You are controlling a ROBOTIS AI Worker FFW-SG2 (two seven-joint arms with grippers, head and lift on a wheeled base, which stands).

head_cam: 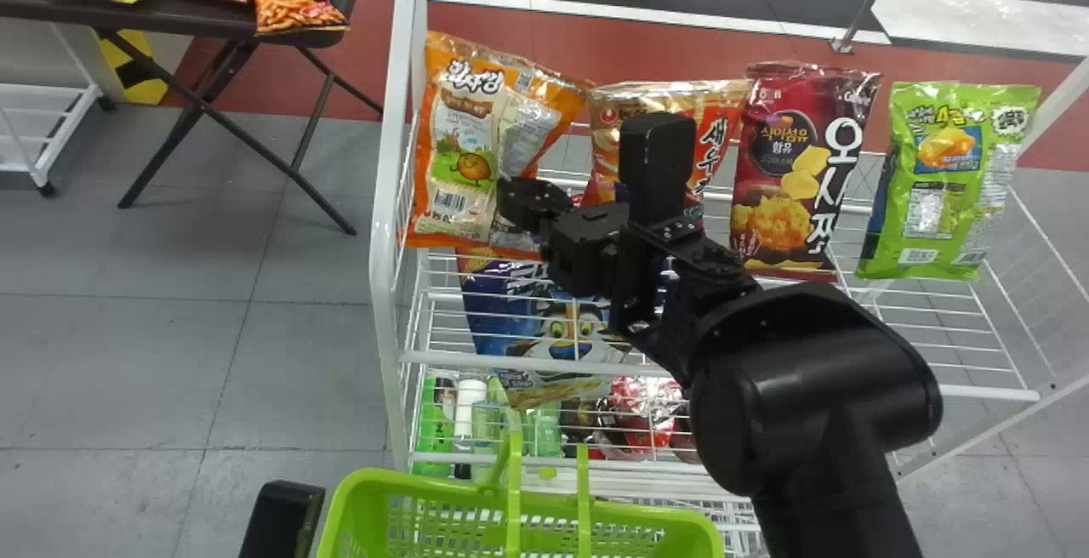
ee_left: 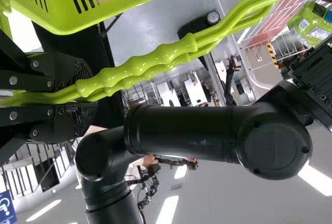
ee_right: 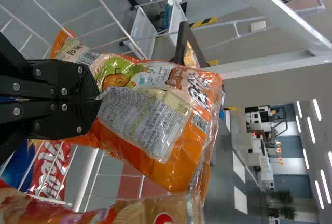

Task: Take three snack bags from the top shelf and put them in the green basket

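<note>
Far beyond the green basket (head_cam: 366, 490) and to its left, a dark desk (head_cam: 196, 20) carries 3 snack bags (head_cam: 293, 1). Just beside the basket, at its left, is the left pincer (head_cam: 282, 520); in the left wrist view this pincer (ee_left: 85, 97) is clamped on the 2 green handles (ee_left: 171, 50).

Past the basket stands a white wire rack (head_cam: 388, 286). Above and beyond the basket, at the left end of the top shelf (head_cam: 944, 390), is the orange snack bag (head_cam: 459, 128). The right pincer (head_cam: 515, 201) reaches across from the basket's right side, its fingers together, clamped on the seam of that bag. I cannot tell whether the bag's lower edge touches the wires.

Under that shelf, still past the basket, are bottles (head_cam: 468, 422), a blue pack (head_cam: 553, 328) with a tiger on it, and red packs (head_cam: 642, 413).

Further right along the top shelf, 3 more snack bags stand: 1 orange-and-red bag (head_cam: 715, 128) partly behind the arm, then, beyond the basket's right end, 1 dark red bag (head_cam: 778, 209) and 1 green bag (head_cam: 949, 192).
</note>
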